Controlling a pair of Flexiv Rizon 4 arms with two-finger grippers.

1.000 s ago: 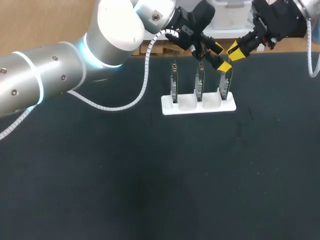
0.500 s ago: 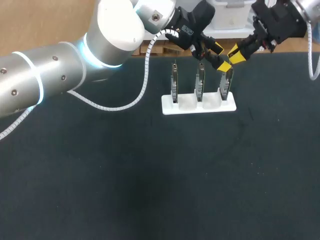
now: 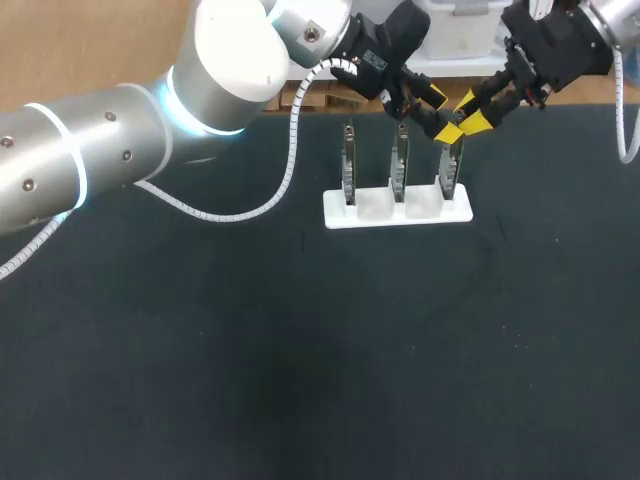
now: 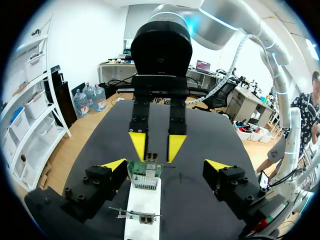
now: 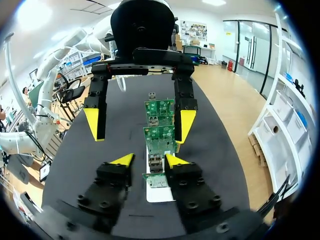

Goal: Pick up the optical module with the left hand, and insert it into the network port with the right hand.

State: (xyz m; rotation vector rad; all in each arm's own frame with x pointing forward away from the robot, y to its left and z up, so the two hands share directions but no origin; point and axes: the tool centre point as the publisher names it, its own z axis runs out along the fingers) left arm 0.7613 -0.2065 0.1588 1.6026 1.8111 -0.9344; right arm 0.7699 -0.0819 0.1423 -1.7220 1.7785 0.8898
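Note:
A white rack (image 3: 397, 213) holds three upright circuit boards. On top of the right-hand board (image 3: 450, 172) sits a small metal piece (image 5: 156, 162); whether it is the port alone or the port with the optical module in it, I cannot tell. My right gripper (image 3: 473, 110) hangs over that board, its yellow fingers a little apart on either side of the metal piece (image 4: 150, 157), with small gaps showing. My left gripper (image 3: 440, 113) is wide open beside it, empty, one of its fingers (image 4: 115, 166) close to the board (image 4: 145, 179).
The other two boards (image 3: 348, 165) (image 3: 398, 165) stand in the rack just left of the grippers. The black table (image 3: 300, 350) stretches out in front of the rack.
My right gripper's fingers have spread apart over the right-hand board, and its wrist has shifted slightly. The left arm has not moved.

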